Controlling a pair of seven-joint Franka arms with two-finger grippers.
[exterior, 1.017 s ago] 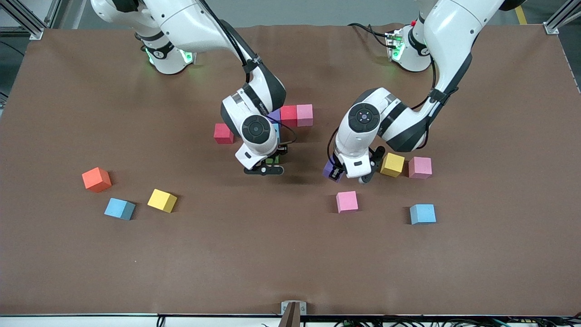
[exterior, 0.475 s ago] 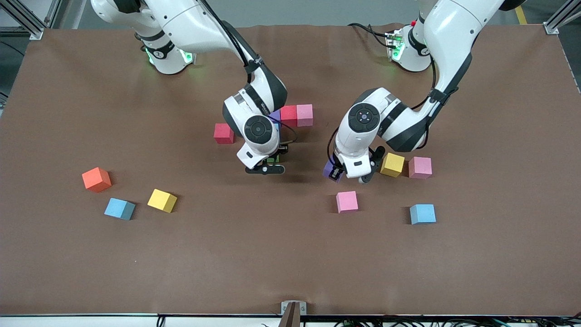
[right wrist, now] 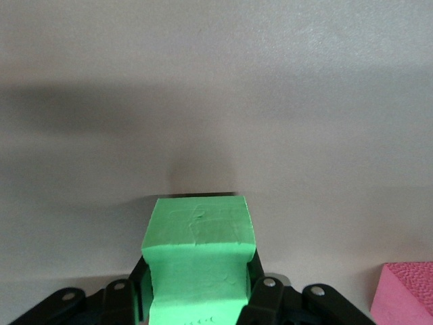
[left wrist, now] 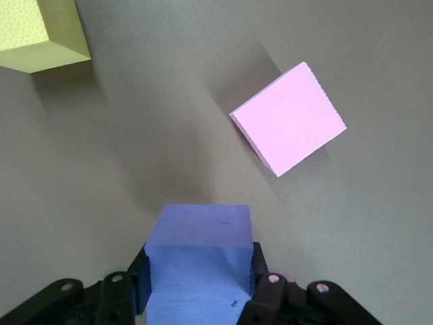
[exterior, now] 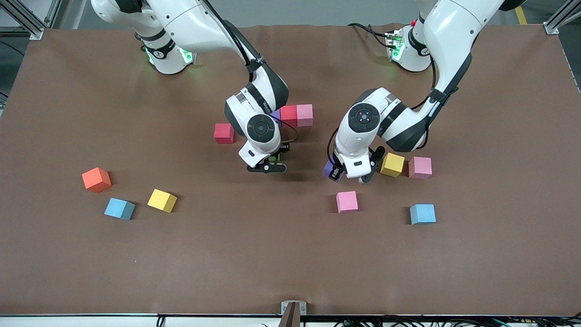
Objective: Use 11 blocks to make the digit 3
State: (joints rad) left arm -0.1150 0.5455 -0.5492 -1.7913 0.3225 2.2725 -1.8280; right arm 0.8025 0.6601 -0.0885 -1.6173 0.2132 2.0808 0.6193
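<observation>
My right gripper (exterior: pixel 271 161) is shut on a green block (right wrist: pixel 197 261), held just above the mat at mid-table. Next to it, purple (exterior: pixel 275 116), red (exterior: pixel 288 115) and pink (exterior: pixel 304 114) blocks form a touching row, the purple one mostly hidden by the arm. A lone red block (exterior: pixel 224 133) sits beside the row. My left gripper (exterior: pixel 334 172) is shut on a purple block (left wrist: pixel 199 261), well above the mat. A yellow block (exterior: pixel 392 164) and a pink block (exterior: pixel 420 167) lie beside it, and another pink block (exterior: pixel 347 201) lies nearer the camera.
A light blue block (exterior: pixel 422 213) lies toward the left arm's end. An orange cube (exterior: pixel 96 179), a light blue block (exterior: pixel 120 208) and a yellow block (exterior: pixel 162 200) lie toward the right arm's end. Bare brown mat (exterior: pixel 254 254) fills the side nearest the front camera.
The right arm has shifted slightly toward the left arm's end with the green block. The left arm has stayed still.
</observation>
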